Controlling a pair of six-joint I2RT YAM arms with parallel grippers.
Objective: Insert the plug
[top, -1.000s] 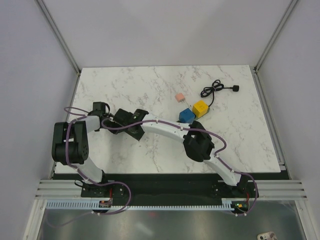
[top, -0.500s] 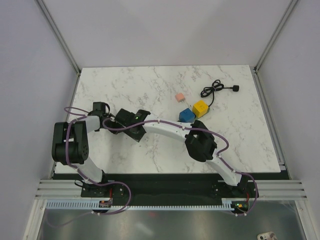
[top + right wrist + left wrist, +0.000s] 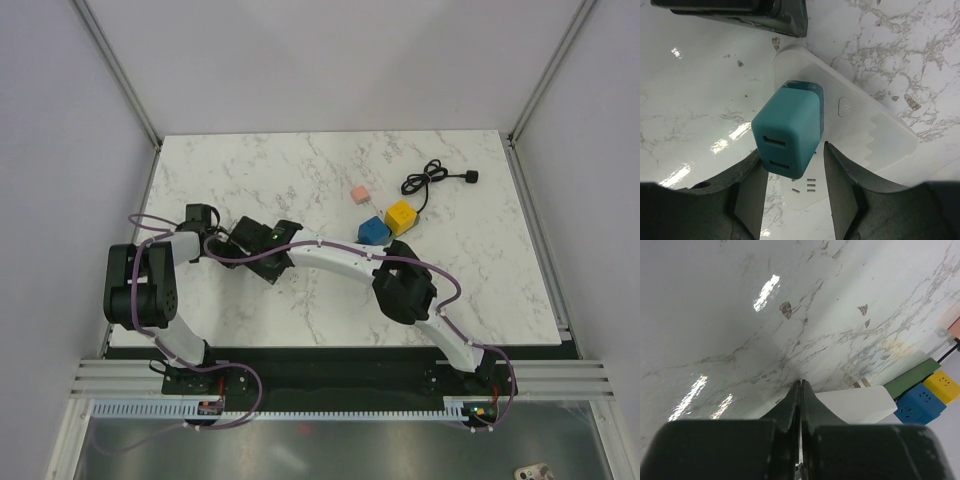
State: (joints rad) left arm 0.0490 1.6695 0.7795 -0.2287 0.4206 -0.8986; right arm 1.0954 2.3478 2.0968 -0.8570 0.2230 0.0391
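marble table (image 3: 300, 170), grey walls (image 3: 330, 60), teal plug (image 3: 790, 127)

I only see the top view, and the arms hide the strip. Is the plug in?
Observer: The right wrist view shows the teal plug standing on the white strip, base against its face.
Operator: Right fingers on it?
Observer: The right fingers are open, one on each side.
Operator: And the left?
Observer: The left fingers are shut on nothing, close by the strip's end.
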